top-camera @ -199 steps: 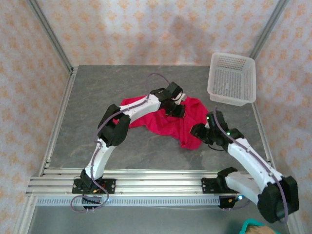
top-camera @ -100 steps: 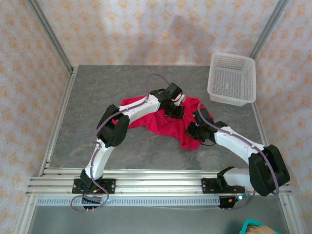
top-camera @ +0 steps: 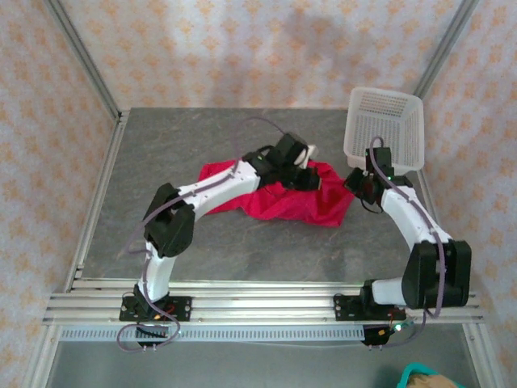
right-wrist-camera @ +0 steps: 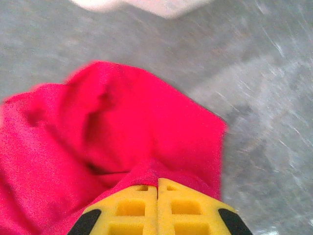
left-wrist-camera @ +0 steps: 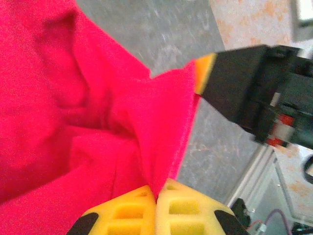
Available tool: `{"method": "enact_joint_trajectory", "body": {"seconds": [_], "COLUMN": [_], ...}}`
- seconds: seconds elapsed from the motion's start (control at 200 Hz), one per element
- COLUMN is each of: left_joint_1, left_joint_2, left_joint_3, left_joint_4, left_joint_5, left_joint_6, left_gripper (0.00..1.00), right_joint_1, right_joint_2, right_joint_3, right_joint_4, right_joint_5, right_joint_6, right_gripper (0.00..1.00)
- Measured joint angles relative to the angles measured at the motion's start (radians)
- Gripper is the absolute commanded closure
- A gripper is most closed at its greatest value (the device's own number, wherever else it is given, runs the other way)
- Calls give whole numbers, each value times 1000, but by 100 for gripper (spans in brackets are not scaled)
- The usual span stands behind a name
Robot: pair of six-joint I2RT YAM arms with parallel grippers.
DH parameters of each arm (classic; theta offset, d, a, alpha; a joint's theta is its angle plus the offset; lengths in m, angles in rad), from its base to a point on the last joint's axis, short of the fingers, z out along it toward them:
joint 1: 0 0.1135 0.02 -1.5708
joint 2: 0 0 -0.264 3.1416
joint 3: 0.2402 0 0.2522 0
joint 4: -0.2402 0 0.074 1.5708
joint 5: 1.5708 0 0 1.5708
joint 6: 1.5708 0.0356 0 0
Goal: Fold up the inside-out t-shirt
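T-shirt (top-camera: 279,202) crumpled, long axis left–right — left claw (left-wrist-camera: 157,192), right claw (right-wrist-camera: 157,185) both clamped on it

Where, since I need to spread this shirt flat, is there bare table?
Bare table lies left of the t-shirt up to the side rail, in front of it toward the arm bases, and behind it to the back wall. The far right is crowded: the basket, with the right gripper and left gripper pinching cloth nearby.

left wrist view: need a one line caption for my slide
Left tool shut on a fold of the red-pink t-shirt, grey table beyond.
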Motion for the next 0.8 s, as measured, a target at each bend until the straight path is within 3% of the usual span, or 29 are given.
{"method": "enact_joint_trajectory", "body": {"seconds": [0.095,0.255,0.32,0.455,0.61,0.801], "left_joint_1": [-11,26,41,64,65,64], "left_joint_2": [67,187,206,209,209,209], "left_joint_3": [-30,13,35,84,104,104], "left_joint_4": [62,90,93,106,119,117], "left_joint_5": [14,46,58,71,82,89], "left_joint_6": [-63,-132,-148,-169,-180,-180], "left_gripper": [100,100,100,100,100,100], "right_joint_1": [-6,-6,-6,13,105,166], "right_joint_2": [53,43,6,-134,-279,-225], "right_joint_3": [-50,-52,-41,-31,-79,-204], "right_joint_4": [-8,-58,-87,-137,-114,31], "right_joint_5": [-4,2,4,8,-29,-102], "right_joint_6": [-8,-20,-21,-16,44,161], "right_gripper": [99,72,68,70,72,66]}}
